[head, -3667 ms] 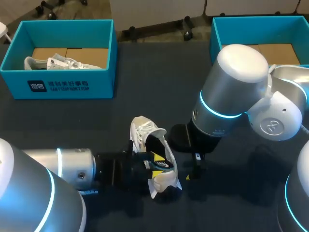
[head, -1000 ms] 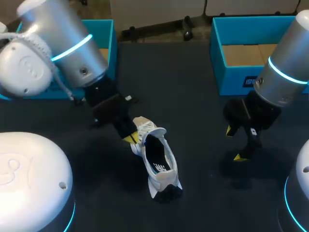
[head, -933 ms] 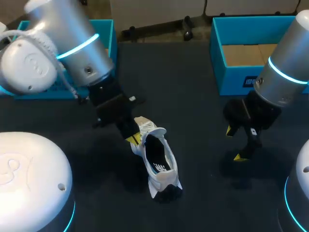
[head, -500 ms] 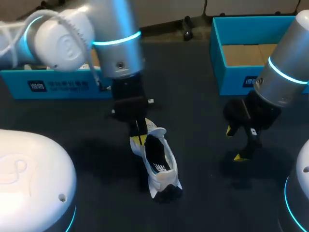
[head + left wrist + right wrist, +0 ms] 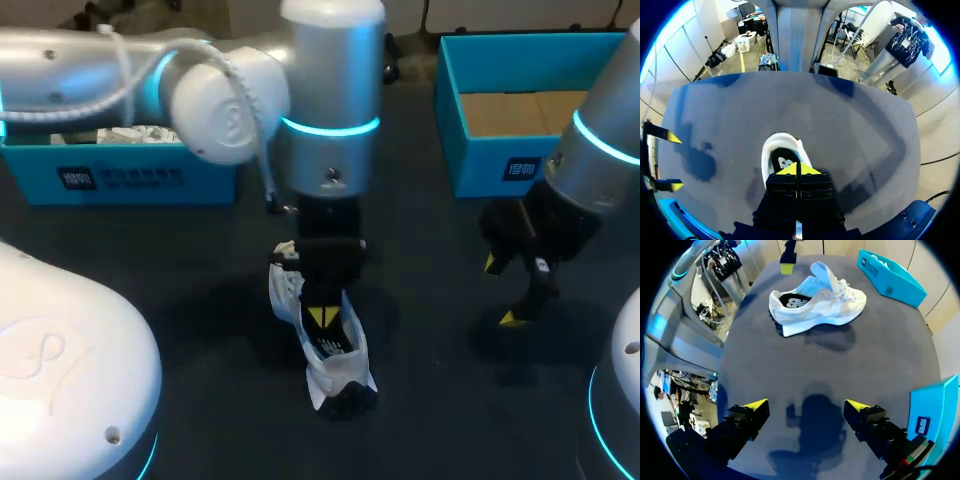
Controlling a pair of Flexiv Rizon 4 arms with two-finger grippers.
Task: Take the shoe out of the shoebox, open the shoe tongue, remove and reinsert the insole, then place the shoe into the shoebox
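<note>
Tabletop [image 5: 430,250] was dark navy-grey, matte and uniform across all three views. Light was even; soft-edged shadows [image 5: 815,425] lay on its bare surface.

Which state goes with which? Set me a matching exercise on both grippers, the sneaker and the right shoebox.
Things:
1. left gripper
2. right gripper
3. white sneaker
4. right shoebox

States:
A. cardboard floor showing
B. shut, over the shoe's opening
C. lying on the table
D. open, off to the shoe's side

Pairs: 1-B, 2-D, 3-C, 4-A
</note>
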